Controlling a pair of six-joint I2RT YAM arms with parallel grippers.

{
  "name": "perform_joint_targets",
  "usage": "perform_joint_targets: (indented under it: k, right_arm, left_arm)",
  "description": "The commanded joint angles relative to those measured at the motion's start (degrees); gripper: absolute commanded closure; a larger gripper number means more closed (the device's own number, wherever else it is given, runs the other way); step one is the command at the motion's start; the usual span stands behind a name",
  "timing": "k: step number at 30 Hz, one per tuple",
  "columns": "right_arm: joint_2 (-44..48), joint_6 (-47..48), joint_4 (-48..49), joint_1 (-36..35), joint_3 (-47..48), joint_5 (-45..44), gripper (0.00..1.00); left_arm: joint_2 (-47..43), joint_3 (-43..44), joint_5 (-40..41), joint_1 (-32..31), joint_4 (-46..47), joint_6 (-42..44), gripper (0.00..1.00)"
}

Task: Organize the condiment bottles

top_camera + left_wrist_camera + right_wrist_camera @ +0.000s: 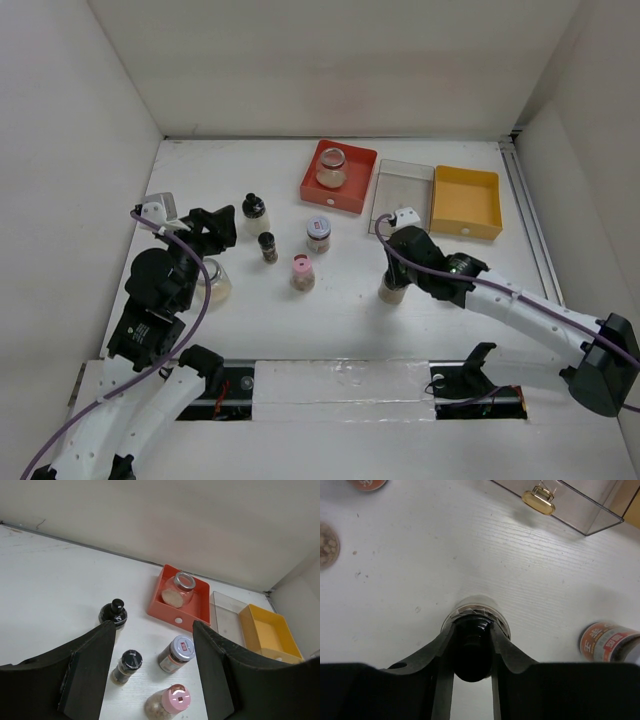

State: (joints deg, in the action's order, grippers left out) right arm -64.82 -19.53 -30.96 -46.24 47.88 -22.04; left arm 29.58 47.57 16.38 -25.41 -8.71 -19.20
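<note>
**White table [340, 310]: right gripper [474, 647] on one bottle**

Right gripper is clenched on the black cap of a tan-filled bottle [390, 293], upright just in front of the clear tray [405, 185]. Pink-capped shaker [301, 271], silver-capped bottle [318, 233], small dark shaker [267, 247] and black-capped jar [254, 208] stand loose mid-table. Squat glass jar [331, 166] sits in the red tray [335, 203]. Second squat jar [214, 284] is near the table's left edge. Left gripper [152, 672] is spread wide, holding nothing. Yellow tray [465, 205] is far right.
</note>
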Motion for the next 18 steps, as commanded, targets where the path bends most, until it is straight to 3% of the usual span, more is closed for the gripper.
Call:
perform_joint_targets:
  k: [1,3,7,12,18]
  right_arm:
    - [-0.05,-2.0,1.25,-0.78,-0.86,0.6,0.73]
    - [1.43,-2.0,1.25,-1.49,-0.33,-0.63,0.8]
    - [3.29,6.83,4.76,-2.19,7.29,-4.94,0.83]
    - [-4.16,18.99,13.72,6.66,20.92,-3.1,0.84]
    - [-18.31,23.13,22.06,17.31,32.0,4.36,0.85]
  left_arm:
    - [0.3,-0.11,-0.74,0.01,3.08,-0.31,0.41]
    - [0.3,-0.11,-0.74,0.01,3.08,-0.31,0.41]
    - [0.82,-0.11,-1.26,0.01,3.08,-0.31,0.41]
    - [0.83,-0.11,-1.26,0.01,3.08,-0.84,0.41]
    - [0.83,-0.11,-1.79,0.01,3.08,-0.84,0.42]
